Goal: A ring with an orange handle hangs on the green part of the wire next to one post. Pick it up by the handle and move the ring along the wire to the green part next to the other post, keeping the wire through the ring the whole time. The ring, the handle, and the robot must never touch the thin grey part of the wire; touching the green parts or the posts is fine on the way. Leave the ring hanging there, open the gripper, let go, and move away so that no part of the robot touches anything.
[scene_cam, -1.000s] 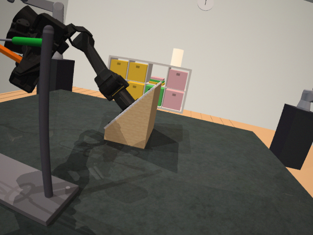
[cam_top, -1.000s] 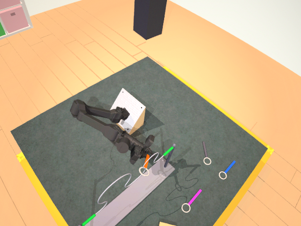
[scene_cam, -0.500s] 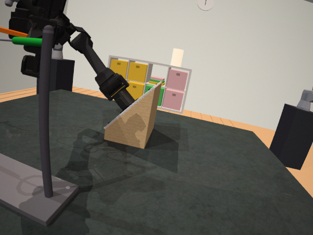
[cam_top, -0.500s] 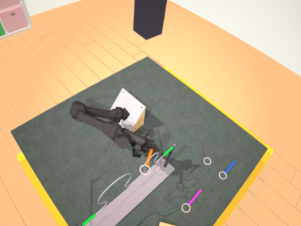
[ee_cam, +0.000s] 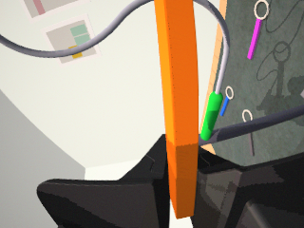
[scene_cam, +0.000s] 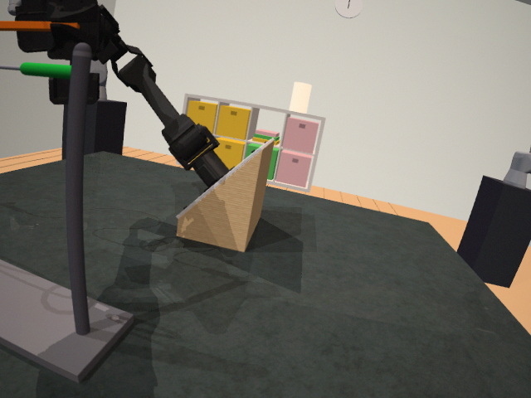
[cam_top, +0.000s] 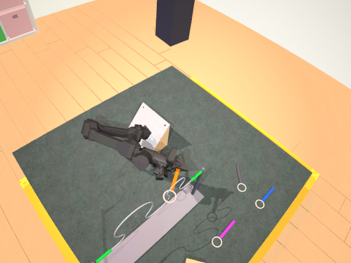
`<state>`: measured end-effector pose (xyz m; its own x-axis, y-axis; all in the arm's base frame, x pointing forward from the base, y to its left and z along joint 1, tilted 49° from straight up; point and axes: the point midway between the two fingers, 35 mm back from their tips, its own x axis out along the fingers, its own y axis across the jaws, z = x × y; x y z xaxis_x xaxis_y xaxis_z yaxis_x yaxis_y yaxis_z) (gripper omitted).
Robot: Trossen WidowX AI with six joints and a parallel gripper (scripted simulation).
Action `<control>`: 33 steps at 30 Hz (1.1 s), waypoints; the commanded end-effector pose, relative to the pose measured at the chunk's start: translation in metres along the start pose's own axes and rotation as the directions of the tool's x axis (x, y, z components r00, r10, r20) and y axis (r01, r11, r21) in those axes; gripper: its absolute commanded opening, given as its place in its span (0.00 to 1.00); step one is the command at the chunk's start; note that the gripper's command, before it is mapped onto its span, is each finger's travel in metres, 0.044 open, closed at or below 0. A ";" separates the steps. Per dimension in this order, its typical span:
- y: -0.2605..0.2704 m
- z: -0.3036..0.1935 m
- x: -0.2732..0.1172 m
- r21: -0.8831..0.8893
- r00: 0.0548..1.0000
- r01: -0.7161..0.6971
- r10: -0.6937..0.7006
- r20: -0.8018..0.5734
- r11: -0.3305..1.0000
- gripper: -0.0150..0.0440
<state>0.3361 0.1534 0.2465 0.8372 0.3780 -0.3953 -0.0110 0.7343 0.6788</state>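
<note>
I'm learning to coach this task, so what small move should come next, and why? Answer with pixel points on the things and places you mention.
Probably ease the ring (cam_top: 169,196) along the wire toward the nearer post (cam_top: 197,182) (scene_cam: 76,192): the pincer (cam_top: 181,169) (ee_cam: 169,140) grips the orange handle (cam_top: 175,179) (scene_cam: 30,26) (ee_cam: 178,81), and grey wire still separates ring from green.
</note>
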 end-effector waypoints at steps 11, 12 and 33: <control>0.036 0.004 -0.007 0.171 0.994 -0.107 0.111 -0.013 0.979 0.00; 0.038 0.004 -0.007 0.182 0.993 -0.113 0.118 -0.013 0.977 0.00; 0.065 0.013 -0.016 0.275 0.985 -0.162 0.172 -0.013 0.948 0.00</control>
<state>0.3299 0.1860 0.2999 0.8164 0.5019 -0.2857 0.0115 0.4804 0.8770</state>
